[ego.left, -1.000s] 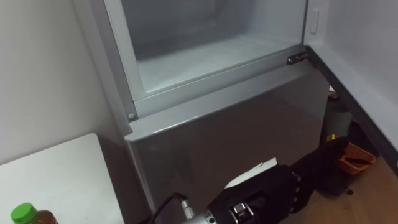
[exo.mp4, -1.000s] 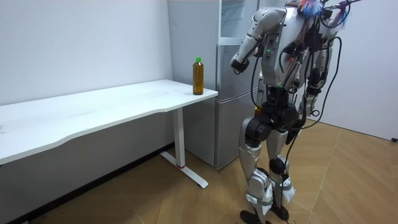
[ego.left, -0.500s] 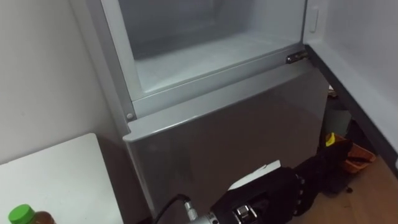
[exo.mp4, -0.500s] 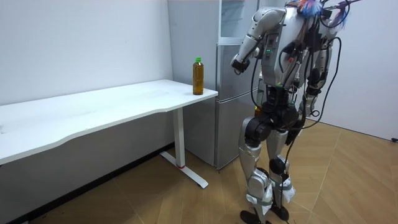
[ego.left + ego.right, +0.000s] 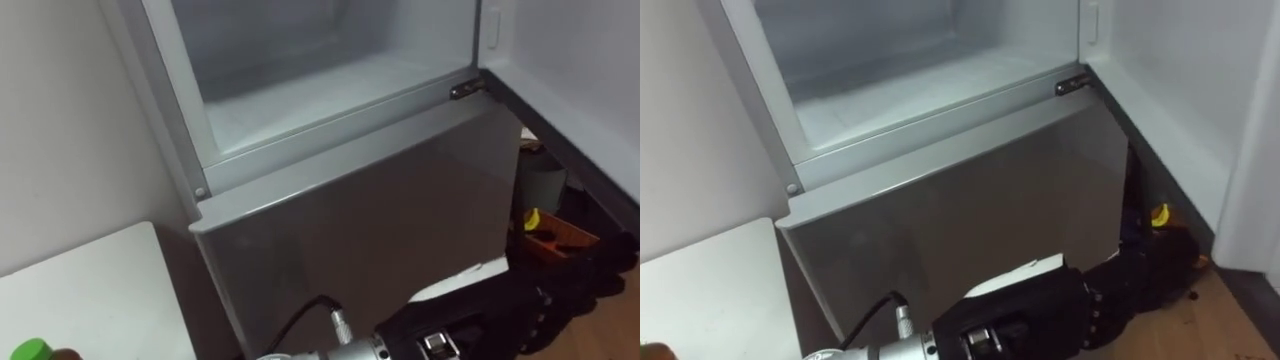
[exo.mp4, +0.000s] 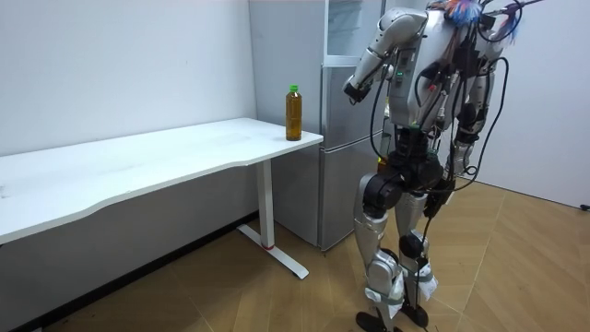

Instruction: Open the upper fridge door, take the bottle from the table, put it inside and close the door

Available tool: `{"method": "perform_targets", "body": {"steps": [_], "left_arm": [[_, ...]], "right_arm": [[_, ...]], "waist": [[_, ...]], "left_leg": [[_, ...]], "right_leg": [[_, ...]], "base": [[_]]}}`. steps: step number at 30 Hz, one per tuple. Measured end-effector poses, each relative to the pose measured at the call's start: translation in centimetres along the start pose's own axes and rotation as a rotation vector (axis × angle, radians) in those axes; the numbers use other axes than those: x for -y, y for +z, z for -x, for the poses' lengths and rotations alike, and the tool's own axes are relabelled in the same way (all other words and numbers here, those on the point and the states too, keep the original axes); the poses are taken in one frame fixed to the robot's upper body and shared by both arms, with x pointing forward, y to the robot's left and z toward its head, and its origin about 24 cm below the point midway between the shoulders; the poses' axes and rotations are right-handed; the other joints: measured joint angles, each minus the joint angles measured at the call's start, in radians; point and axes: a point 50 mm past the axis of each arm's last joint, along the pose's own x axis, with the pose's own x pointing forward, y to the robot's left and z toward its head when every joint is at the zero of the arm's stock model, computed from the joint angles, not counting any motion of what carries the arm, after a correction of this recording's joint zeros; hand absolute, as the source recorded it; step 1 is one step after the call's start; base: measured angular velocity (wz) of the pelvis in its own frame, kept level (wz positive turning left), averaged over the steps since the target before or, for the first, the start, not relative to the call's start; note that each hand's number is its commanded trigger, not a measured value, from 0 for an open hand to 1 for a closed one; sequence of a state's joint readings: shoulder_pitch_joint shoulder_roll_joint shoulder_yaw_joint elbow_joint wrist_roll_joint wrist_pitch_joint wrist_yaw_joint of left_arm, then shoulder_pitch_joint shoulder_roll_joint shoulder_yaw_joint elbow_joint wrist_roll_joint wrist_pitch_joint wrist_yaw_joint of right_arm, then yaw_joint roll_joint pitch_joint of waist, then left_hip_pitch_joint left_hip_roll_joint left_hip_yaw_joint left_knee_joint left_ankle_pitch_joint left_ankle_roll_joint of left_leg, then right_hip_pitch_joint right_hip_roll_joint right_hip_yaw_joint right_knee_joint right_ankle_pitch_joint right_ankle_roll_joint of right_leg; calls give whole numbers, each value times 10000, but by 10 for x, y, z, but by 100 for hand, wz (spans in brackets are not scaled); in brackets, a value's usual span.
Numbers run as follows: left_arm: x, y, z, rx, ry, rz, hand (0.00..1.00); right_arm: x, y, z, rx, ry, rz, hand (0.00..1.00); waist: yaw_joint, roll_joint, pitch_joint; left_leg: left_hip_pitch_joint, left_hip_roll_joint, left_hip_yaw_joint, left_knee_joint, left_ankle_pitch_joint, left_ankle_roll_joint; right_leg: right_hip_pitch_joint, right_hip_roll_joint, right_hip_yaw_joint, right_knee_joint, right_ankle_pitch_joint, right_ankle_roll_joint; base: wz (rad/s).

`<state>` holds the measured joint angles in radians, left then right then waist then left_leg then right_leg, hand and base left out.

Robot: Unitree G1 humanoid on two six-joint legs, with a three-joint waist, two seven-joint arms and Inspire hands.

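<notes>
- Left hand is black. It is held low in front of the robot, reaching across the bottom of the fridge. It is open.
- Right hand hangs down by the robot's side in the room view. It is open.
- The table is white. It is on the robot's left, just beside the fridge.
- The bottle stands upright on the end of the table near the fridge, well apart from both hands. It has a green cap and brown drink inside.
- The lower door is grey and shut.
- The upper fridge is open above it. Its inside is white.
- The upper door is swung out to the right.
- An orange thing lies on the floor on the right, low down under the open door.
- In the room view the robot stands up straight, facing the fridge, with its left arm raised.
</notes>
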<state>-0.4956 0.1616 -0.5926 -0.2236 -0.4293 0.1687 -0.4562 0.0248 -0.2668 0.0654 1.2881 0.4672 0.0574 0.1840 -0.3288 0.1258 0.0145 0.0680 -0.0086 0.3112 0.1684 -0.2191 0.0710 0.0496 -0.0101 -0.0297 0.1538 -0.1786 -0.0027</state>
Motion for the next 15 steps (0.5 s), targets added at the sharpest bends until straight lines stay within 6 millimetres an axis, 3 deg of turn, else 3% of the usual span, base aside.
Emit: {"method": "perform_targets", "body": {"steps": [9, 15], "left_arm": [[-27, 13, 12, -279, 932, -1035, 0], [-39, 32, 8, -407, 1144, -2675, 0]], "right_arm": [[2, -3, 1, -73, -35, -79, 0], [2, 0, 1, -6, -36, 5, 0]], "waist": [[207, -30, 6], [521, -85, -19]], "left_leg": [[122, 4, 124, 1, 8, -9], [-27, -11, 119, 8, 8, -9]], "right_leg": [[1, 9, 225, 11, -2, -4], [-173, 7, 262, 20, 2, -2]], "base": [[-11], [-2]]}}
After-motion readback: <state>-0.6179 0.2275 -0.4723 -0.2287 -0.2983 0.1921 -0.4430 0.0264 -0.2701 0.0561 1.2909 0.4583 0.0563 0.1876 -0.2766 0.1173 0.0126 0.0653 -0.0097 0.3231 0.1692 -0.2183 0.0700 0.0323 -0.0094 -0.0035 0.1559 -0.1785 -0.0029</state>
